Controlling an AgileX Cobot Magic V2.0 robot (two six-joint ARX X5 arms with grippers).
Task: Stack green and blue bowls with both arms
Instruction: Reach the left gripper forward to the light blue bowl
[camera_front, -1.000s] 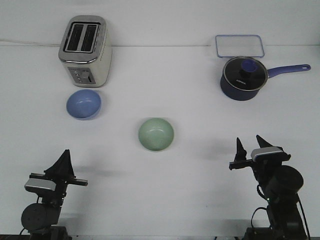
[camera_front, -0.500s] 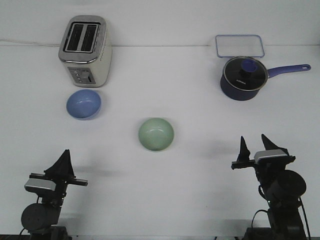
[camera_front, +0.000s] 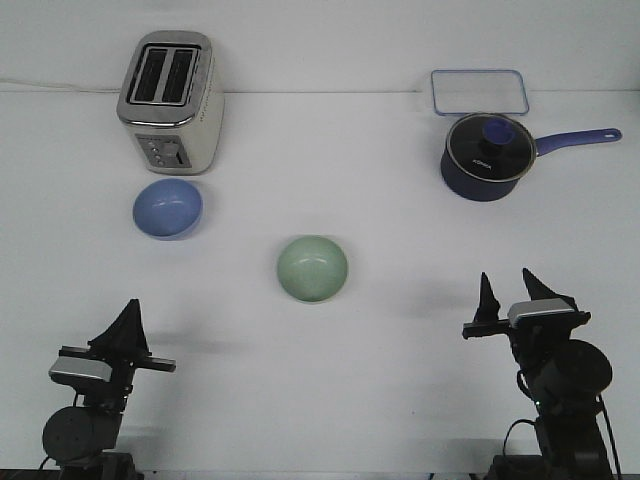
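The pale blue bowl (camera_front: 168, 208) rests upright on the white table at the left, just in front of the toaster. Near the table's middle sits the mint green bowl (camera_front: 313, 268), also upright and empty. My left gripper (camera_front: 129, 312) is well above the table at the near left, well short of the blue bowl, its fingers together in one point and holding nothing. At the near right my right gripper (camera_front: 508, 288) stands open, its two fingertips spread apart, to the right of the green bowl and nearer than it. Neither gripper touches a bowl.
A silver toaster (camera_front: 168, 100) stands at the back left. A dark blue saucepan (camera_front: 486, 157) with a glass lid and a long handle is at the back right, with a clear lidded container (camera_front: 479, 91) behind it.
The right gripper has shifted slightly right and up since a second ago, then held still. The left arm and both bowls are unchanged.
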